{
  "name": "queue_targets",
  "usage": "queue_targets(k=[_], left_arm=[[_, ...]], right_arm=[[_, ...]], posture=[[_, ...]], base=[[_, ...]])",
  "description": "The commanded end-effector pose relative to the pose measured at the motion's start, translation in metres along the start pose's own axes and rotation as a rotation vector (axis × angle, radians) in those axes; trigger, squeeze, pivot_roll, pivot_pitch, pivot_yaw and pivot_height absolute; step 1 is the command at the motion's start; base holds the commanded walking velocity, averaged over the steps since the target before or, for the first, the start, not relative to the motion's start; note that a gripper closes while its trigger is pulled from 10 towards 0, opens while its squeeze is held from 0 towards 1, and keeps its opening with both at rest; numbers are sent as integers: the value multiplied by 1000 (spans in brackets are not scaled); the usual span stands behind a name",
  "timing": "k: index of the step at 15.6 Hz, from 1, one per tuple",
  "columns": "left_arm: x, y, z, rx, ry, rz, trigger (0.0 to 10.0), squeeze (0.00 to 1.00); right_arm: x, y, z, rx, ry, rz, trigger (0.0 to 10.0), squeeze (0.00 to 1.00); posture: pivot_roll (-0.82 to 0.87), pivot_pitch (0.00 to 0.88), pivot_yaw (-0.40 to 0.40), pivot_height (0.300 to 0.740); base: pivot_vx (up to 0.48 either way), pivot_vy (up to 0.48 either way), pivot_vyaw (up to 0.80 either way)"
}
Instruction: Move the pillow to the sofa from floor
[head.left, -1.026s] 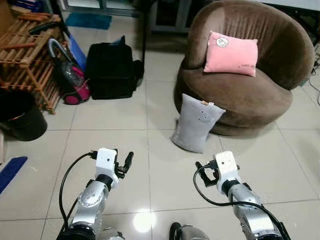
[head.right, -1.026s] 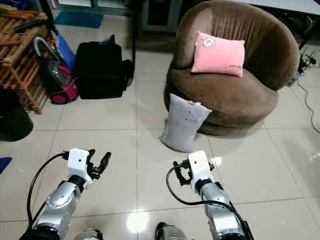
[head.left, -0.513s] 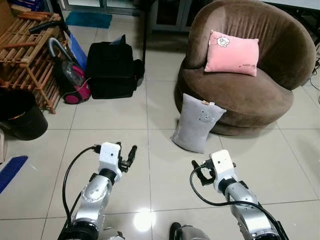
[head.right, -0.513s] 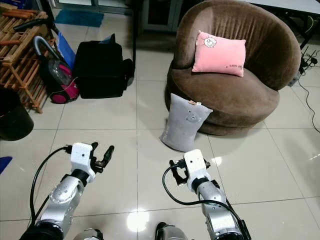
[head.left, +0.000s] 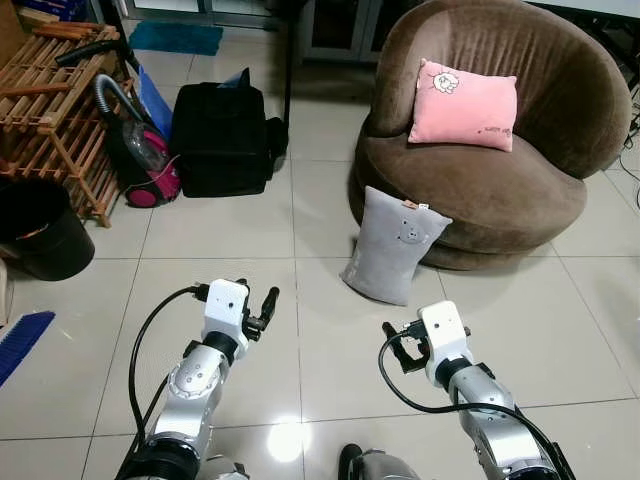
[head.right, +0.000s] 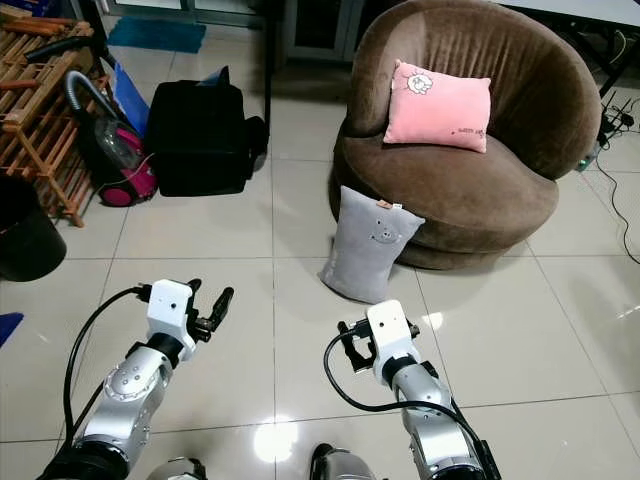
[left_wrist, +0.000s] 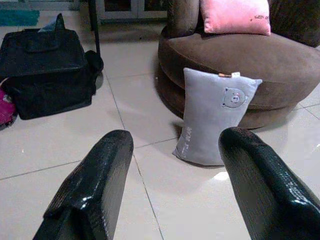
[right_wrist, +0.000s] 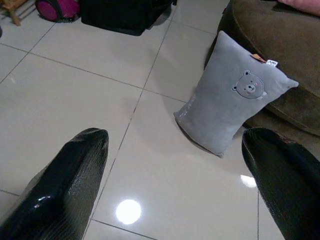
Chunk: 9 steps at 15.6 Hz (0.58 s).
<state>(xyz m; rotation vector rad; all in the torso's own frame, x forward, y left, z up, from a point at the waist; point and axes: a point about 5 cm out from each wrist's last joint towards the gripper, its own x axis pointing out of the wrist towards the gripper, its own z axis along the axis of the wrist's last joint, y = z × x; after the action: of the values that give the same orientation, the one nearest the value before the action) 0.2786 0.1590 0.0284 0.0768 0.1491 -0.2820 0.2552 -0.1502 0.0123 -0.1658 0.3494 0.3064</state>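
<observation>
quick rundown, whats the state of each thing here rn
grey bear-face pillow: on the floor, propped upright against the sofa base
pink pillow: on the seat of the round brown sofa, leaning on its backrest
left gripper: open, holding nothing
right gripper: open, holding nothing
black bag: upright on the floor

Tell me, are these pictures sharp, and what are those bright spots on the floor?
Eye views: sharp, evenly lit; a lamp's glare shines on the glossy tiles. Right wrist view: the grey pillow is crisp, another glare spot shows, and the near black fingers blur. Left wrist view: softer, its fingers slightly blurred.
</observation>
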Motion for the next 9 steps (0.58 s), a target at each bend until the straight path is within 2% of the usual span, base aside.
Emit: queue_targets(k=[1, 6, 8, 9], left_arm=[[0, -4, 1, -4, -1, -8, 10000, 0], [2, -3, 2, -8, 3, -10, 10000, 0], [3, -4, 2, -14, 9, -14, 10000, 0], [3, -4, 2, -8, 10, -15, 10000, 0]], right_arm=[[-1, -5, -3, -8, 7, -15, 10000, 0], [-2, -4, -6, -12, 16, -13, 10000, 0], [-2, -4, -7, -12, 18, -10, 10000, 0], [-2, -3, -8, -12, 20, -7, 10000, 0]], posture=[[19, 142, -104, 740], [21, 135, -102, 740], [21, 135, -103, 740], [21, 137, -102, 740]], base=[[274, 315, 0], [303, 371, 0], [384, 287, 0], [416, 0, 0]])
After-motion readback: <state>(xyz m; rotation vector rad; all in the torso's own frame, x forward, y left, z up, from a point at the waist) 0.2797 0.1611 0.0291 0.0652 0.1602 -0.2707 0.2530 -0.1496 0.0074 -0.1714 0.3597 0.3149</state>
